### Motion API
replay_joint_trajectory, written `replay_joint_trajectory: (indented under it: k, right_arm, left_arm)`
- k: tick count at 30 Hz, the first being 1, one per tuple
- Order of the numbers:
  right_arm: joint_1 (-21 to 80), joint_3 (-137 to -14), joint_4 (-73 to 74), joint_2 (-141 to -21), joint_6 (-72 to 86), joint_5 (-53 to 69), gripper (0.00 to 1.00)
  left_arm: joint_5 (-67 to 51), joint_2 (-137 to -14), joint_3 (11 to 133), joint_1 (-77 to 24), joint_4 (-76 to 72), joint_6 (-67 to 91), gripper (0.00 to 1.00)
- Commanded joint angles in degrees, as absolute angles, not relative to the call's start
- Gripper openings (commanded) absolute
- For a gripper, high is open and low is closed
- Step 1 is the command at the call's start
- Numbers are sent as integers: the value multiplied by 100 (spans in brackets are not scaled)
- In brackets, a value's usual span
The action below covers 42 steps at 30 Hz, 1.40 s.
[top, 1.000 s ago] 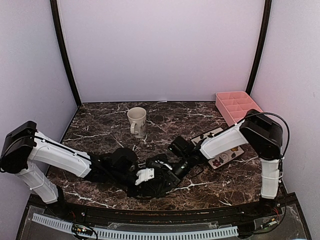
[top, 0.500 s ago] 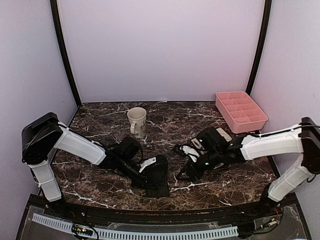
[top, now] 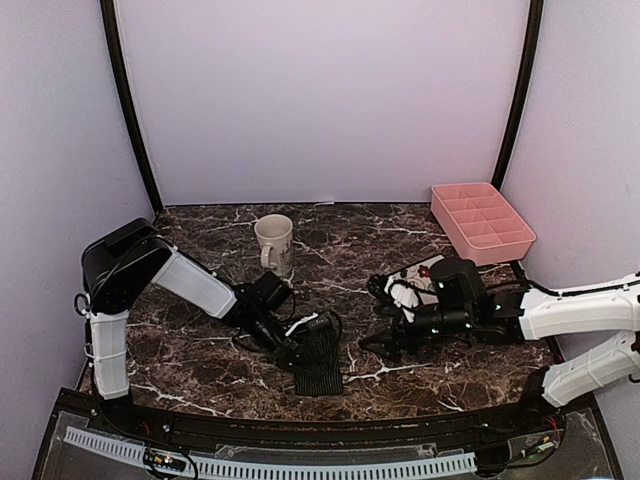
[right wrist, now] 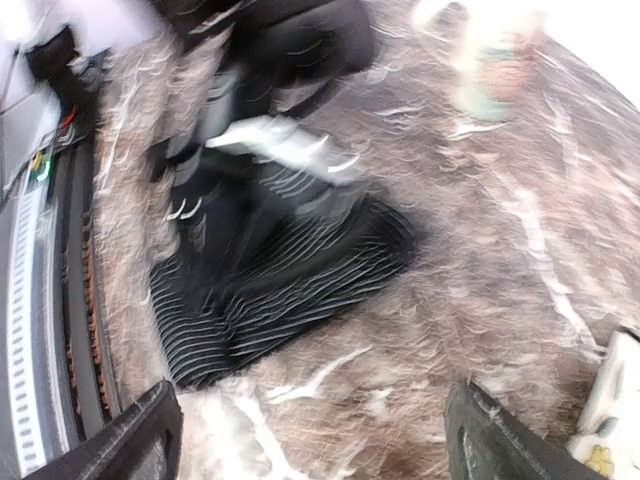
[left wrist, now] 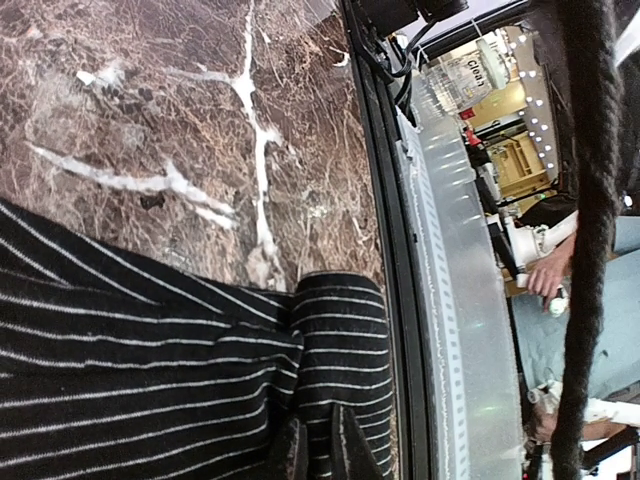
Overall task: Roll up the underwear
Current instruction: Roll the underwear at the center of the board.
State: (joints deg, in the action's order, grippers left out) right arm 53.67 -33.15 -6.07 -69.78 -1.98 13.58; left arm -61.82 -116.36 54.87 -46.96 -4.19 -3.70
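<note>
The black ribbed underwear point(top: 322, 368) lies as a long folded strip near the table's front edge; its pale stripes fill the lower left of the left wrist view point(left wrist: 150, 370). My left gripper point(top: 303, 346) is shut on a fold of it, fingertips point(left wrist: 350, 445) pinching the cloth. My right gripper point(top: 383, 325) hangs wide open to the right of the cloth and apart from it. In the blurred right wrist view its two fingers point(right wrist: 140, 440) frame bare marble, with the underwear point(right wrist: 280, 290) beyond them.
A cream mug point(top: 274, 243) stands behind the left arm. A pink divided tray point(top: 481, 222) sits at the back right. The flowered white plate point(top: 428, 268) lies partly under the right arm. The table's front rail point(left wrist: 400, 300) runs right beside the cloth.
My right gripper has opened, let go of the underwear and pulled back to the right. The left arm has shifted, still pinching the cloth, which now lies narrower and longer.
</note>
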Motion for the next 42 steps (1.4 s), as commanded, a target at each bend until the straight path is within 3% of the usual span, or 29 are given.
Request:
replay_joint_trajectory:
  k: [1,4,10,26,30,32,37,42]
  right_arm:
    - [5889,-2534,-1568,-6792,-1343,1708,82]
    - [6159,-2652,-1658,-7204,-1832,1595,72]
    - [6528,-2844,-2341,-8243,-2144,1688,63]
    - [6675,-3760,-2491,-9921,-2525,1564,55]
    - [6675,-3693,-2496,-10115,-2435,1448,42]
    - [6680,-3707,-2349,-10120,-2318,1437,32]
    - [6674,-3813,-1802,-10069,-1887,1694,2]
    - [6626,-3985,-1091,-9996,-1329,1927,0]
  left_arm:
    - [-5933,-12227,5592,-4562,117,-416,4]
    - [-6059,-12407,5773,-4525,175,-438,4]
    - [-6294,-12806,6077,-4443,274,-539,5]
    - [-6306,-12951,6294,-4274,846,-1204,5]
    - [-6305,-12950,6241,-4257,856,-1292,5]
    - [-6229,-12899,6196,-4239,797,-1268,12]
    - [-6299,-12355,5793,-4053,-112,-589,45]
    - [-5939,-11164,5113,-3676,-1304,373,62]
